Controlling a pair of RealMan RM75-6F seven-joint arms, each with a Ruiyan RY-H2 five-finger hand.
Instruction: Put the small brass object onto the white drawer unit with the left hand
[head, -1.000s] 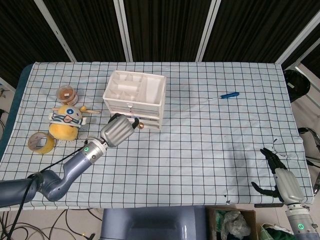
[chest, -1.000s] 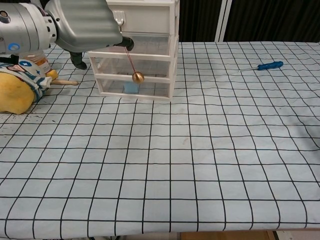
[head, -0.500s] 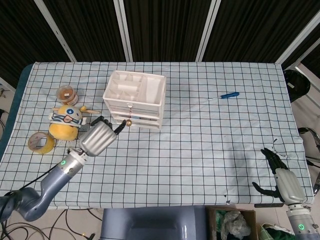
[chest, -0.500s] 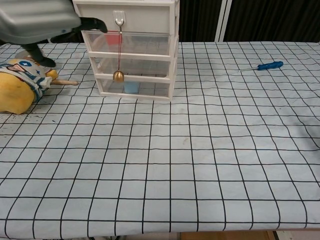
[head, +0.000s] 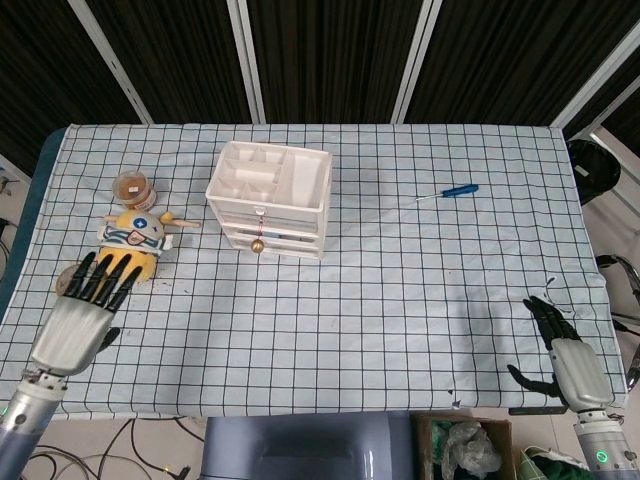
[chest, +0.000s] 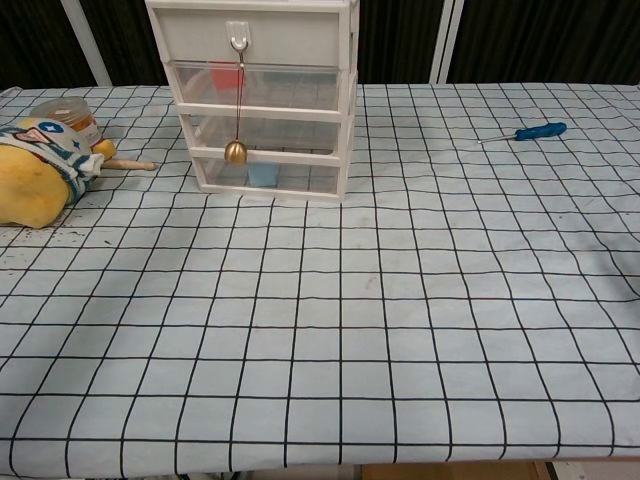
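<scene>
brass ball (chest: 235, 152): small, smooth, swings on its string from the drawer unit (head: 270, 199); you'd pinch the string
left robot hand (head: 78, 314): open, empty
right robot hand (head: 566, 357): open, empty

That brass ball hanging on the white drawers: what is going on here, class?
Nothing is being handled at this moment. The small brass ball hangs by a thin cord from a hook on the front of the white drawer unit. The left hand is open, fingers spread, near the table's left edge beside the yellow plush toy, well away from the drawers. The right hand sits at the far right edge, holding nothing.
</scene>
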